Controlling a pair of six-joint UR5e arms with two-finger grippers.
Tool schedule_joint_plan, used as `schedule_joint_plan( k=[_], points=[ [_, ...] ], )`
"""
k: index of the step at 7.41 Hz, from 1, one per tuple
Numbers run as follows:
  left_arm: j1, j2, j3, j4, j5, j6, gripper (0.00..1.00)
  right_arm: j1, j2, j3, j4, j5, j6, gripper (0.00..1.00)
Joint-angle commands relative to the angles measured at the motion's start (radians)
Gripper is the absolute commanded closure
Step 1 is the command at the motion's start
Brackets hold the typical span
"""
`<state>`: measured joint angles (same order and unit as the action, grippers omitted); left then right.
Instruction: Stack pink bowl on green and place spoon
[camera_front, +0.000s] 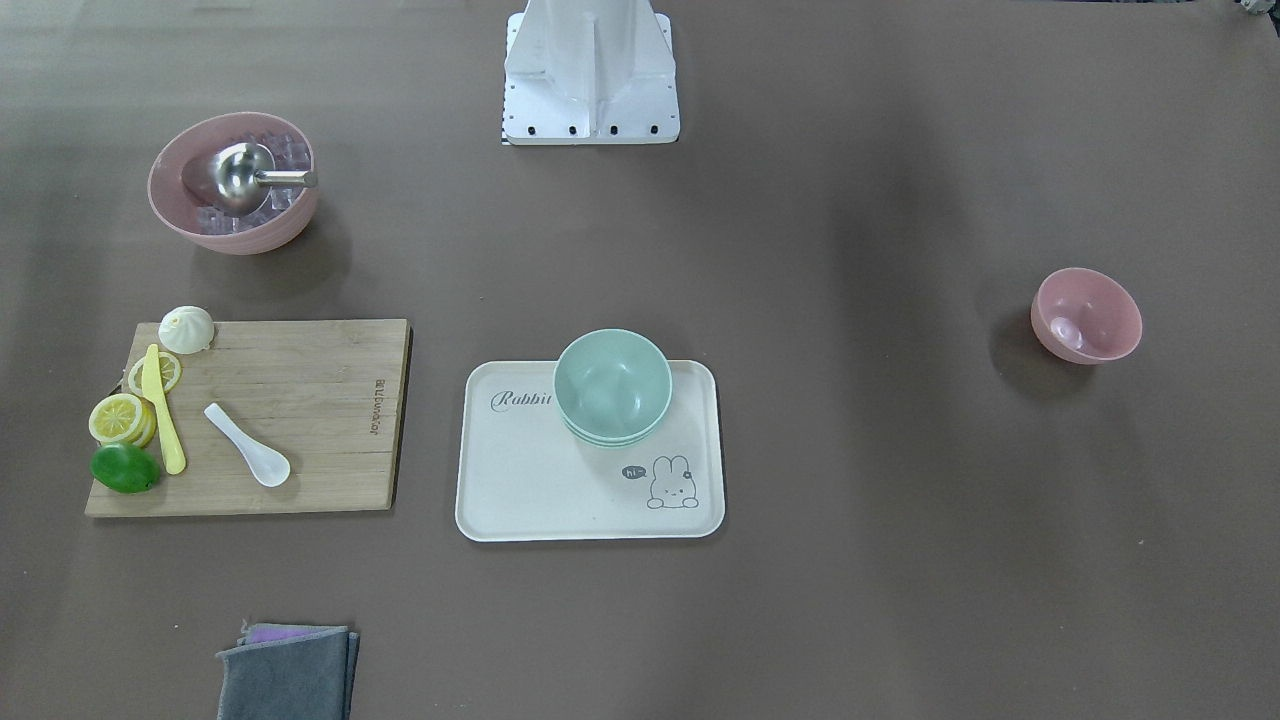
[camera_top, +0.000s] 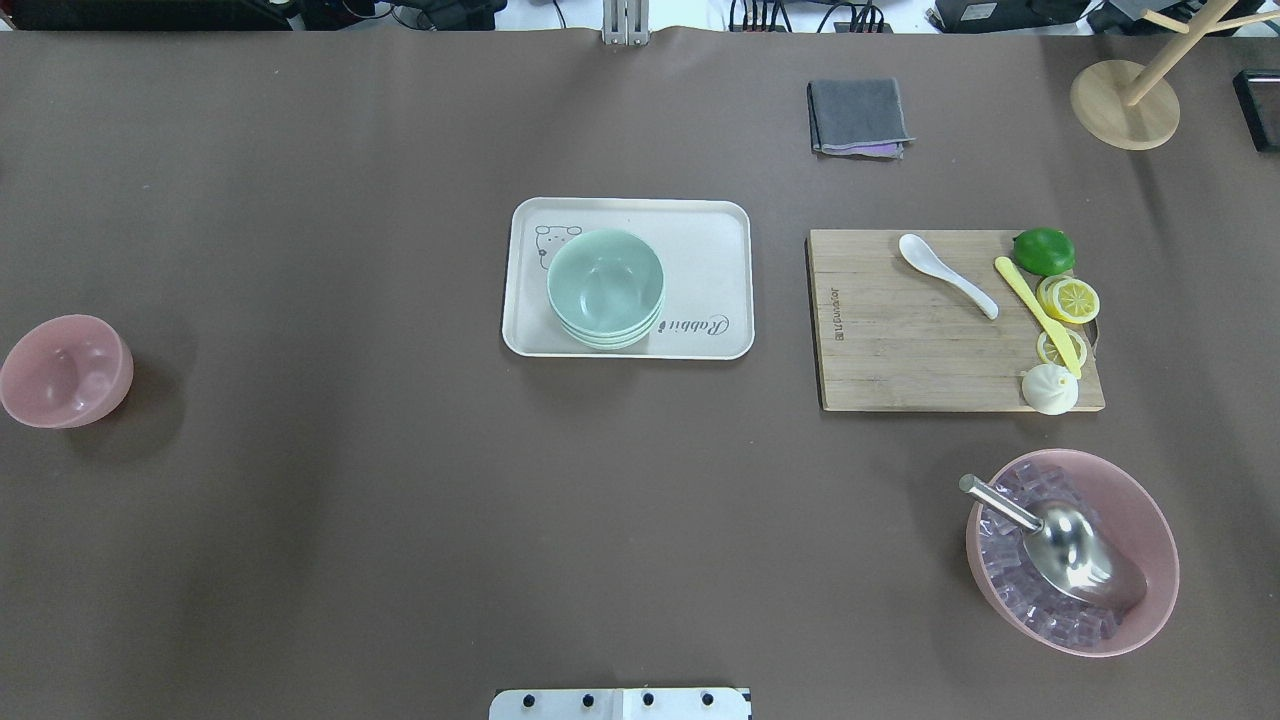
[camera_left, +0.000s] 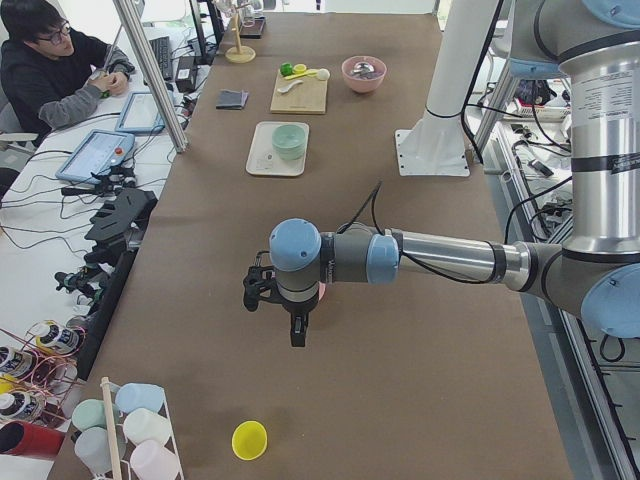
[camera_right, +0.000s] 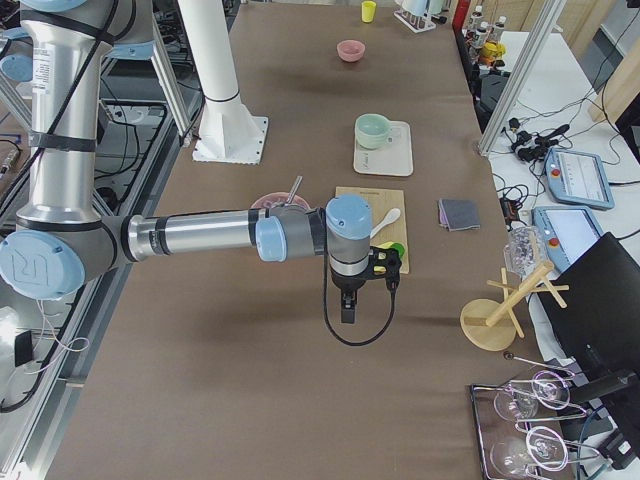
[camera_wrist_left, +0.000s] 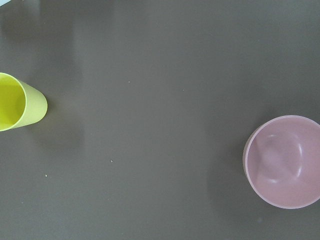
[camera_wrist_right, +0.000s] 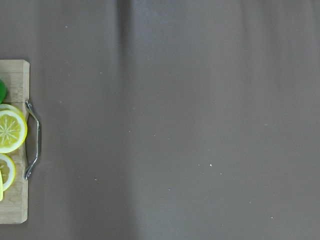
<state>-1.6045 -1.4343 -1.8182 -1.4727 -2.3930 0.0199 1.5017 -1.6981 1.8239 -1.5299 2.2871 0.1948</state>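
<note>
Left fingers (camera_left: 298, 332) hang point-down over the brown surface (camera_top: 350, 550) at the robot's left end. They appear only in the left side view, so I cannot tell whether they are parted or closed. The pink bowl (camera_top: 65, 370) sits down there too, and in that side view the wrist covers nearly all of it. The left wrist camera catches the bowl at its right edge, rim slightly cut off, with no fingers in shot. A yellow cup (camera_wrist_left: 15, 107) stands well apart on the other side.

That bowl is small, round and matte pink. It stands upright, mouth up, with a soft sheen inside, alone on the surface and well away from the tray (camera_top: 700, 240).

The green bowls (camera_top: 605, 285) are pale mint and nested, with lower rims peeking out. They sit on the tray toward its robot-side edge, half covering the printed bunny in the overhead view.

The spoon (camera_top: 947, 274) is glossy white with a deep scoop. It lies hollow up on the wooden cutting board (camera_top: 900, 370), near the yellow knife (camera_top: 1035, 312) but apart from it.

Right fingers (camera_right: 347, 308) point down over the surface just off the board's fruit end, with the spoon (camera_right: 385, 220) on the board beyond the wrist. Again only a side view shows them, so I cannot tell their state. The right wrist camera gets just the board's handle end and lemon slices (camera_wrist_right: 10, 131), clipped at its left edge.
</note>
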Motion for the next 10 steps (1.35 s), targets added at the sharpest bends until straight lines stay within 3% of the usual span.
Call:
schedule_joint_plan(
  k=[1, 7, 10],
  points=[
    [-0.002, 0.000, -0.010, -0.003, 0.005, 0.002, 0.01, 0.000, 0.000, -0.002, 0.001, 0.000, 0.000, 0.00],
    [-0.017, -0.015, -0.064, -0.020, 0.000, 0.000, 0.01, 0.000, 0.014, 0.037, 0.027, 0.000, 0.012, 0.00],
    [-0.018, -0.086, -0.052, -0.024, -0.005, -0.009, 0.01, -0.005, 0.035, 0.029, 0.108, 0.041, 0.020, 0.00]
  ],
)
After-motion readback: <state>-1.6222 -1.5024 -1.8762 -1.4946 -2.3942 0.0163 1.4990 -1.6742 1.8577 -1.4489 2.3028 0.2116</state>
